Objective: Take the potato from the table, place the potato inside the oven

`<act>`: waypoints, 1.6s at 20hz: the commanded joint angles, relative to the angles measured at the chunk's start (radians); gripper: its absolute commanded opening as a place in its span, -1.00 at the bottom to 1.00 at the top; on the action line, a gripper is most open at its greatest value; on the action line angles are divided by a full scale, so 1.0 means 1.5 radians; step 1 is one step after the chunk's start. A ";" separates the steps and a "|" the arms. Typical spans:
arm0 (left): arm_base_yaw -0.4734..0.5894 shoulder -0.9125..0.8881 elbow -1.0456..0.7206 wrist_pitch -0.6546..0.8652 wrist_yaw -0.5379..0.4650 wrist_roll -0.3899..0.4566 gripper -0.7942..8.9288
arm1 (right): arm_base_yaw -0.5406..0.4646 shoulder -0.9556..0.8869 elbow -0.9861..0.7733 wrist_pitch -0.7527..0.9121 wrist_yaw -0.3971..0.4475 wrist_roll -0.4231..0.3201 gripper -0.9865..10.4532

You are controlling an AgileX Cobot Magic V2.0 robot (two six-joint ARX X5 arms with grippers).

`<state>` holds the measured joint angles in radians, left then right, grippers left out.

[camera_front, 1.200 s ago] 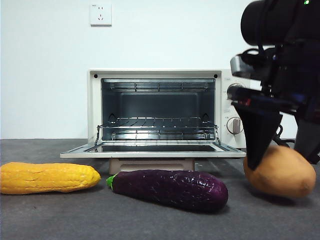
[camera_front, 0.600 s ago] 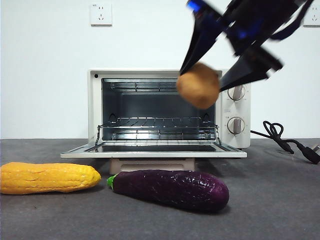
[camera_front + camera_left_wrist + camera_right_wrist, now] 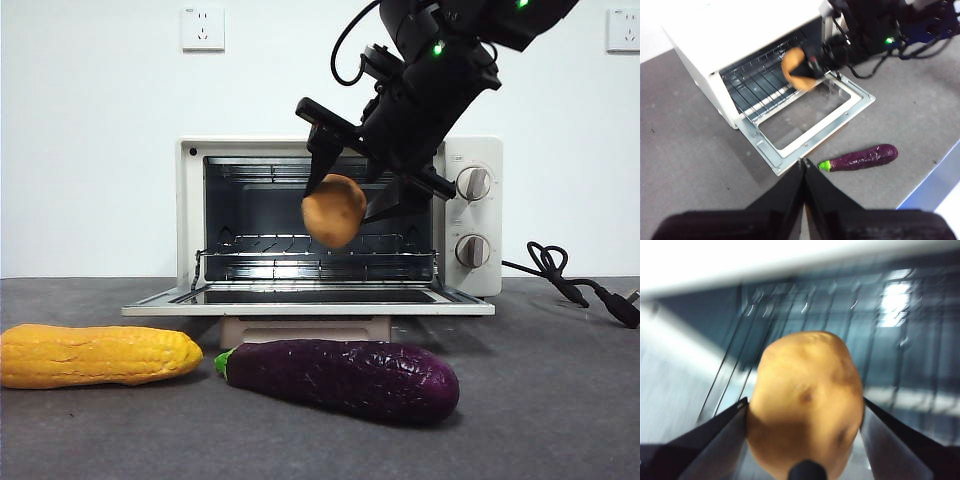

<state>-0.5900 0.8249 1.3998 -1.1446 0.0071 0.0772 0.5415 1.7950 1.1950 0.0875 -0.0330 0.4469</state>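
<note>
The orange-brown potato [image 3: 334, 210] hangs in the air in front of the open mouth of the cream-white oven [image 3: 190, 210], above its lowered glass door [image 3: 310, 298]. My right gripper [image 3: 352, 200] is shut on the potato [image 3: 805, 405], its black jaws pressing both sides, with the wire rack [image 3: 805, 315] just beyond. In the left wrist view the potato [image 3: 796, 67] sits over the door [image 3: 810, 117], held by the other arm. My left gripper [image 3: 803, 165] is high above the table [image 3: 690, 150], shut and holding nothing.
A yellow corn cob [image 3: 95, 355] lies at the front left and a purple aubergine [image 3: 340, 378] lies in front of the oven door. The black cord [image 3: 575, 285] trails to the right of the oven. Two knobs [image 3: 472, 215] face front.
The right gripper has carried the potato from the table at the right up and leftward, then lower, to the oven's open mouth.
</note>
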 commanded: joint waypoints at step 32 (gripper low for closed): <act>0.001 0.024 -0.037 0.040 0.000 -0.017 -0.85 | -0.027 -0.072 0.001 -0.082 0.056 0.019 0.17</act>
<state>-0.5900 0.8600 1.3621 -1.0992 0.0071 0.0582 0.4980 1.7042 1.1969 -0.0200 0.0521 0.5091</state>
